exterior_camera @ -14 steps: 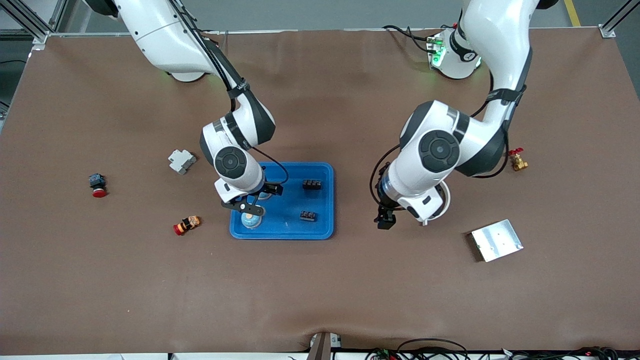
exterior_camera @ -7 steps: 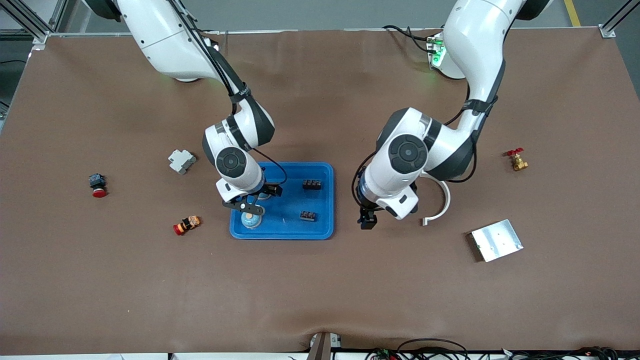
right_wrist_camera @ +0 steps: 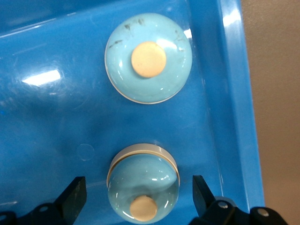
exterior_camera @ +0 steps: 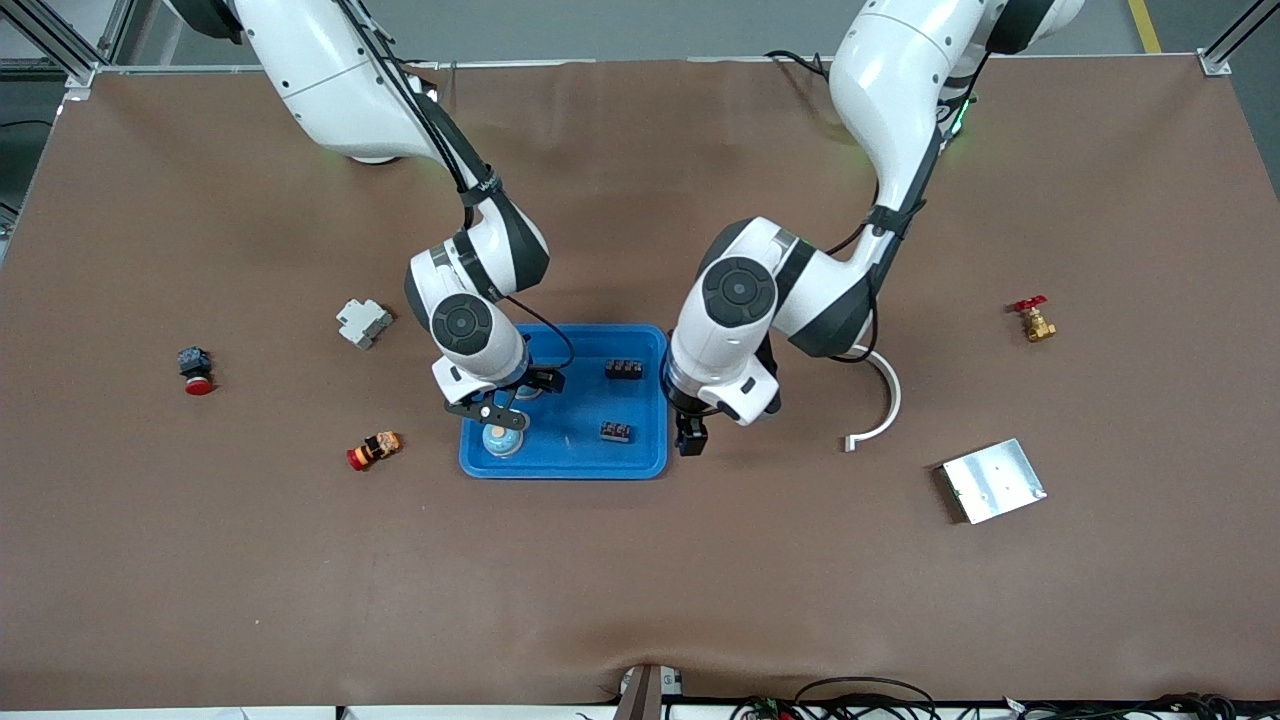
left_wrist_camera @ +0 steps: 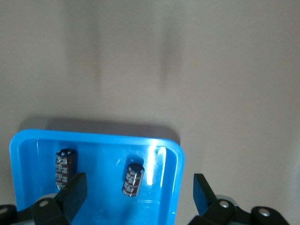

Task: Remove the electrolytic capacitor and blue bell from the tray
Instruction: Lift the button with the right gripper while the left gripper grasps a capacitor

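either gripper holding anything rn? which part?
Nothing held. Right gripper is open over the bells in the blue tray; left gripper is open at the tray's edge.

Blue tray (exterior_camera: 640, 465), pale-blue bells (right_wrist_camera: 148, 58) with tan buttons, black capacitors (left_wrist_camera: 132, 180).

I see one blue tray (exterior_camera: 648, 340). In the tray I count two black capacitors (exterior_camera: 623, 369) and two blue bells (right_wrist_camera: 148, 58). Near the tray lie two red push buttons (exterior_camera: 373, 450).
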`<state>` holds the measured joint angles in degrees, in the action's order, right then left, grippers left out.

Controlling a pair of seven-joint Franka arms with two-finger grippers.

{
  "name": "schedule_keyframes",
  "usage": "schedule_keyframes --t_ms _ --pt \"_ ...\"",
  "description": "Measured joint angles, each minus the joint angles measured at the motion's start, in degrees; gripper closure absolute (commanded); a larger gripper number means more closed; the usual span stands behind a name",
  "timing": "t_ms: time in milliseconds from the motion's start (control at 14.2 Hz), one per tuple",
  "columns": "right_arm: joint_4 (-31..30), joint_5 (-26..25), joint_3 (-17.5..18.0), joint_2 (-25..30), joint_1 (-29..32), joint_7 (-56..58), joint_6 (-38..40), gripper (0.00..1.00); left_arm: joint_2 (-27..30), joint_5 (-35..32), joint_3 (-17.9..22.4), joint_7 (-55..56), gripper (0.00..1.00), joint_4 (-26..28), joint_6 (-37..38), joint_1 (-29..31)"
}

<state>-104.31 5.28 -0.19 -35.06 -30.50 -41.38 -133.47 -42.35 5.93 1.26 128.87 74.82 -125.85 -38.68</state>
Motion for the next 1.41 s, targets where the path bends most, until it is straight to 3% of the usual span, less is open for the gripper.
schedule_keyframes --t_ms 773,1055,1266,1406 --pt "-0.6 0.1 0.0 -0.2 0.0 -0.1 -1.1 0.03 -6.4 0.0 3.7 2.7 0.0 -2.9 -8.8 -5.7" --pt "-0.6 0.1 0.1 -0.8 0.0 -0.1 -1.5 0.22 -9.3 0.0 3.9 2.7 0.0 -4.3 -11.6 -6.2" --pt "-0.6 0.1 0.4 -0.9 0.0 -0.3 -1.6 0.45 -10.6 0.0 5.4 2.7 0.0 -4.5 -14.0 -8.4" --pt "-0.5 0.1 0.4 -0.8 0.0 -0.5 -1.6 0.54 -11.9 0.0 6.8 2.7 0.0 -4.5 -15.6 -10.5"
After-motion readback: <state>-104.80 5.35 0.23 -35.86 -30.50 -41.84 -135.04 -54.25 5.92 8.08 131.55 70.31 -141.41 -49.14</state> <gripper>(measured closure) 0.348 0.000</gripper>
